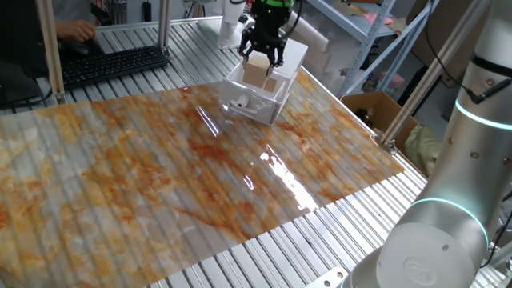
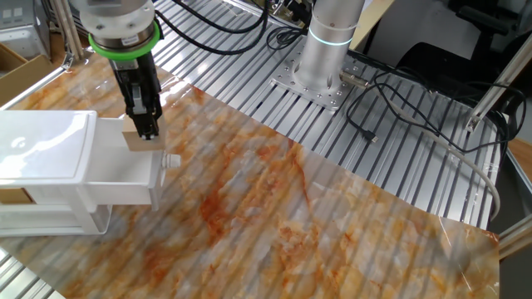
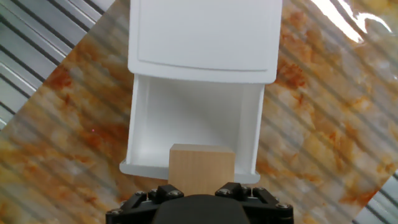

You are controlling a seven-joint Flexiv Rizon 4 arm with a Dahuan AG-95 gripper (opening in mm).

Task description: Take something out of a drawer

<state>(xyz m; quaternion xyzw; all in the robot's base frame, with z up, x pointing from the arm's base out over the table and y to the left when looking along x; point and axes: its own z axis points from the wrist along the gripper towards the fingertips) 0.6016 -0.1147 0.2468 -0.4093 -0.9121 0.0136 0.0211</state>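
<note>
The drawer [image 1: 260, 100] is a white plastic unit, standing at the far end of the marbled mat. Its tray [image 3: 193, 118] is pulled out and its inside looks empty. My gripper [image 2: 147, 133] is shut on something, the tan wooden cube [image 2: 135, 142], and holds it over the front end of the open tray. The cube shows between the fingers in both fixed views [image 1: 258, 74] and in the hand view [image 3: 201, 167], where it overlaps the tray's front wall. The gripper also shows in those views [image 1: 262, 62] [image 3: 200, 190].
The tray's small knob [image 2: 172, 160] sticks out toward the mat [image 1: 200, 176]. A black keyboard [image 1: 112, 64] and a person's hand [image 1: 76, 30] are at the back left. A cardboard box [image 1: 376, 108] sits off the table's right edge. The arm's base [image 2: 320, 75] and cables [image 2: 399, 108] stand behind the mat.
</note>
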